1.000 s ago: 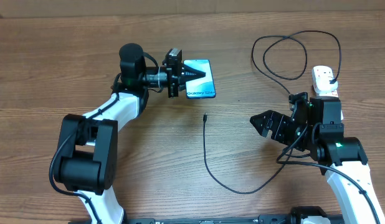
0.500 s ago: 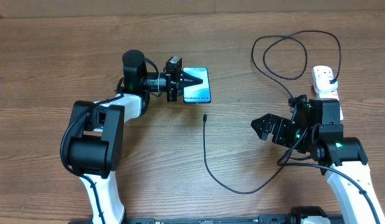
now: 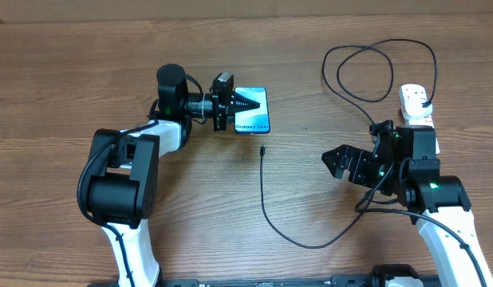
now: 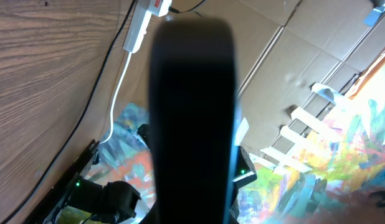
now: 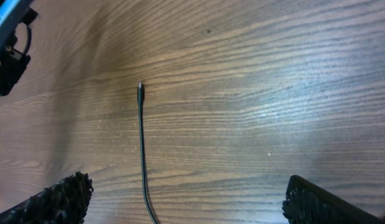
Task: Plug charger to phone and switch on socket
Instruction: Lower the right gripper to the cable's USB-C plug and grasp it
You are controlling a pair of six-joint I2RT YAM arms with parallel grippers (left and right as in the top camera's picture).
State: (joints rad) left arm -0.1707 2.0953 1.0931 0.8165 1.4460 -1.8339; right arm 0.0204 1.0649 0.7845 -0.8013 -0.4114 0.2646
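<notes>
The phone, its lit screen reading "Galaxy S24", is held above the table's upper middle. My left gripper reaches over it from the left and is shut on it. In the left wrist view the phone is a dark slab filling the middle. The charger, a thin black cable, loops on the table, its connector tip lying free below the phone. My right gripper is open and empty, right of the tip. In the right wrist view the tip lies ahead between the fingers. The socket is at the right edge.
The cable's far end loops at the upper right and runs to the socket. The socket's white cord shows in the left wrist view. The right arm's body stands just below the socket.
The left arm swung at the elbow and drew the phone a little left and toward the front, then held still. The right arm and cable have not moved.
</notes>
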